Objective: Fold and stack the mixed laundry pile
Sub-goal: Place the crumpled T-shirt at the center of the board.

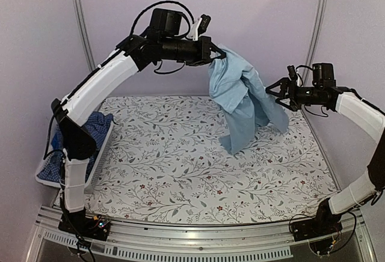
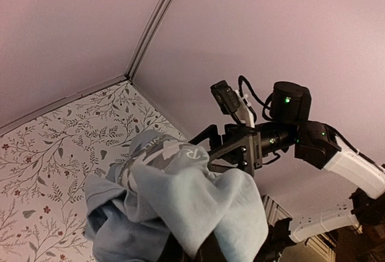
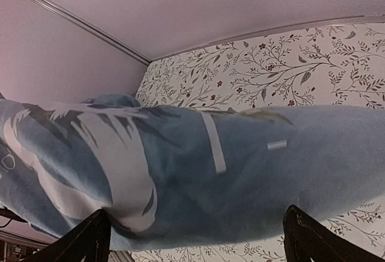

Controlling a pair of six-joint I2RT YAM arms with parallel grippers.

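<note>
Claw of the left arm (image 1: 212,54) is raised high over the desk's (image 1: 180,172) far edge at about 12 o'clock, clamped tight on a bunched top fold of the light-blue shirt (image 1: 240,97). The shirt hangs from that grip in long, loose folds, clear of the desk for most of its length. Its lowest corner drops toward the floral desk cover near the centre, and whether it touches there cannot be told. Up close the cloth is soft and slightly fuzzy, with a pale leaf-like print across one part and two small white strips on its surface. Just to the shirt's right, at about 2 o'clock, the right claw (image 1: 279,91) faces the hanging edge with its jaws spread wide. From its own camera the shirt fills the space above the two dark fingers (image 3: 84,241), and contact cannot be judged. Over at 9 o'clock, on the desk's left edge, the white basket (image 1: 101,154) sits tilted, holding the dark blue checked shirt (image 1: 96,127) heaped above its rim and a brighter blue piece (image 1: 56,141) beside it.
</note>
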